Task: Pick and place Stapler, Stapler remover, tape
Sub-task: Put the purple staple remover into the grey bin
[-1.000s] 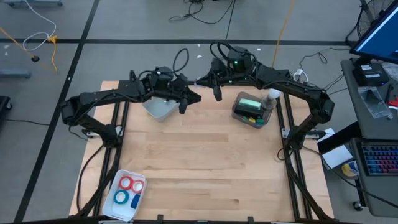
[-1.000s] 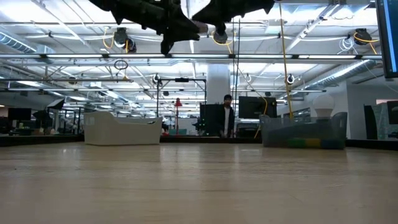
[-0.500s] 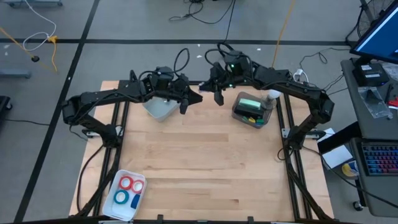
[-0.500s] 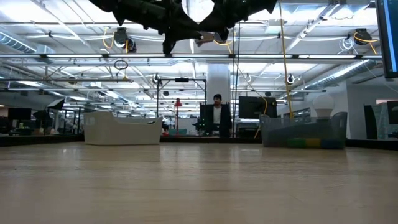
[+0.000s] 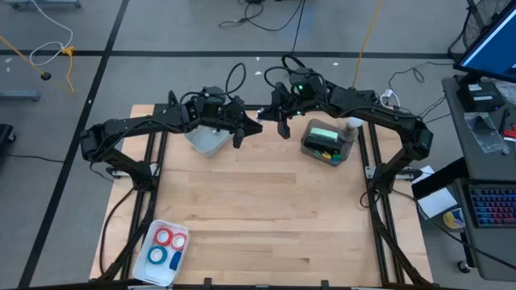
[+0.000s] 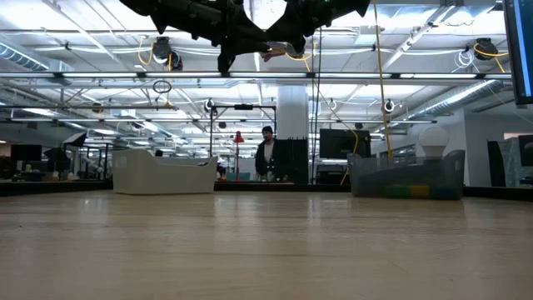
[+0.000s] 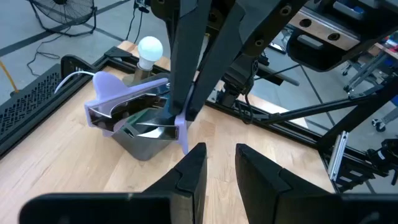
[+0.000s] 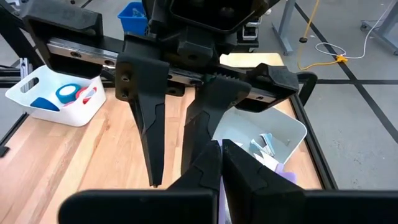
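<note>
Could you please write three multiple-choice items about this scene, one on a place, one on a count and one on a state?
1. Where does the white tray with the tape stand on the table in the high view?
A. picture's top right corner
B. picture's bottom left corner
C. table centre

2. How many tape rolls lie in that tray?
A. two
B. four
C. six

3. How are the fingers of the right end effector?
A. wide open
B. closed on a tape roll
C. shut, holding the stapler remover

Answers:
1 B: the tray sits at the table's near left corner.
2 B: two red and two blue rolls show there.
3 C: in the right wrist view its fingers are shut on the purple stapler remover.
</note>
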Action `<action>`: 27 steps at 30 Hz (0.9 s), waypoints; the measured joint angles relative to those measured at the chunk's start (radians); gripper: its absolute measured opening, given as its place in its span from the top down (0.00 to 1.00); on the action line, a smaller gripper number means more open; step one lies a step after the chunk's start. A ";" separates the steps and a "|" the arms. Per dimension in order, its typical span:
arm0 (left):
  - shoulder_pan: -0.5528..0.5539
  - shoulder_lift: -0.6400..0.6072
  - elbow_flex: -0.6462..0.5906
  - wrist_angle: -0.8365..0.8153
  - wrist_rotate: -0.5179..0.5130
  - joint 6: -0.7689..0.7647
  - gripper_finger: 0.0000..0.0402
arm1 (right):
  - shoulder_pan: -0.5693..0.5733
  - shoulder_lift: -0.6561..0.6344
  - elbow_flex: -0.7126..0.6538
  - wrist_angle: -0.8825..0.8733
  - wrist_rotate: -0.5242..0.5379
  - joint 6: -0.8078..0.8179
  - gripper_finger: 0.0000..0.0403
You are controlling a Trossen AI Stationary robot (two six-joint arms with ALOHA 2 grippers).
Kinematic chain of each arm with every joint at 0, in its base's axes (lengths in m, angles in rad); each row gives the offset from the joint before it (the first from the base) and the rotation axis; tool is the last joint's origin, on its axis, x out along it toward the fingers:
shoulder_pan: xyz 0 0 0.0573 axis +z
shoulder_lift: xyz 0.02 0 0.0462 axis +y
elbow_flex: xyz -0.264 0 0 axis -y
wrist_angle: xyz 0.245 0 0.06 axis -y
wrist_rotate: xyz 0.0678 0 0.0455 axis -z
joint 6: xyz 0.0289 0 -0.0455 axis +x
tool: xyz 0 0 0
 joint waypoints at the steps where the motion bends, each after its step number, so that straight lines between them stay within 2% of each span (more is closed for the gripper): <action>1: -0.001 0.000 0.000 -0.003 -0.002 0.001 0.78 | 0.003 0.000 0.000 -0.001 0.001 0.000 1.00; 9: 0.002 0.000 0.000 -0.085 -0.068 -0.010 0.78 | 0.017 0.000 0.001 0.001 -0.004 0.000 1.00; 16: 0.001 0.000 0.000 -0.095 -0.059 -0.041 0.78 | 0.014 0.000 0.001 0.003 0.000 -0.001 1.00; 21: 0.000 0.000 0.000 -0.086 -0.015 -0.049 0.78 | 0.014 0.000 0.000 0.004 0.003 -0.006 1.00; 27: 0.000 0.000 0.000 -0.086 -0.009 -0.049 0.78 | 0.014 0.000 0.000 0.001 0.048 -0.014 1.00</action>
